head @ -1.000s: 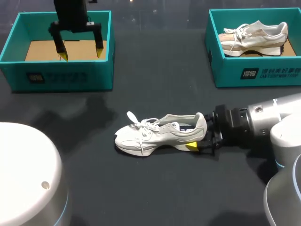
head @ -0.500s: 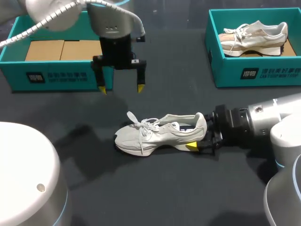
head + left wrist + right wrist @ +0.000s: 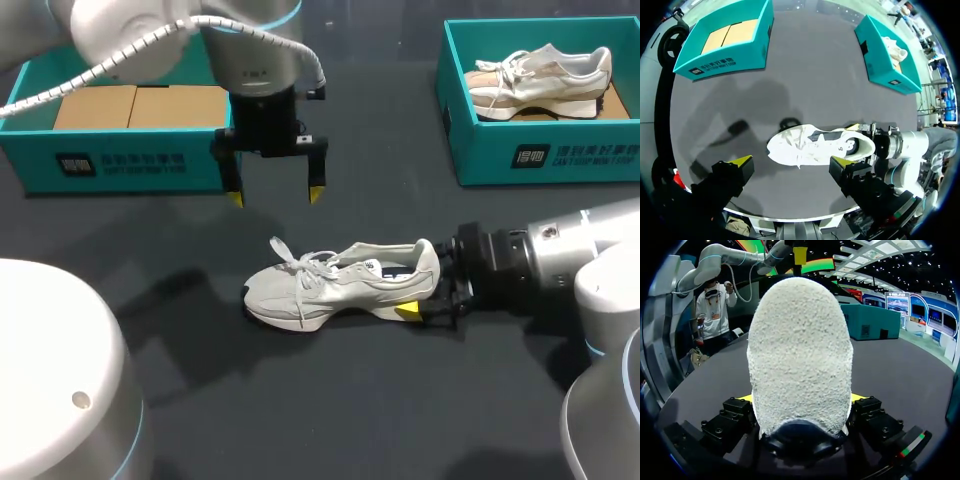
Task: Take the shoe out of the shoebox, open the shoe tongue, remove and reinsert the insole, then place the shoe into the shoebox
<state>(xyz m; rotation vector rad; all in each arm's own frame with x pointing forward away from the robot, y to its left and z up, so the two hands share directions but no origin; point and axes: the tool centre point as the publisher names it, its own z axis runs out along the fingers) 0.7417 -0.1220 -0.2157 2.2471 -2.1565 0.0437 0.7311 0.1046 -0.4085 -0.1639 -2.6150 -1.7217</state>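
Observation:
A white sneaker (image 3: 340, 285) lies on its sole on the dark table, toe to the left and laces loose. My right gripper (image 3: 425, 290) is shut on its fuzzy heel (image 3: 800, 350), with a yellow tip against each side. My left gripper (image 3: 275, 196) hangs open above the table, just behind the sneaker's front half and holding nothing. In the left wrist view the sneaker (image 3: 815, 147) lies below and ahead of the spread left gripper (image 3: 791, 162). An empty teal shoebox (image 3: 130, 160) with a cardboard floor stands at the back left.
A second teal shoebox (image 3: 540, 160) at the back right holds another white sneaker (image 3: 540, 80). Both boxes also show in the left wrist view, the empty box (image 3: 730, 55) and the filled box (image 3: 880, 60). Bare dark tabletop (image 3: 330, 400) stretches in front of the shoe.
My left arm has swung from over the empty box out to the right and nearer, ending just behind the sneaker. Its gripper stayed open. The right gripper and sneaker have not moved.

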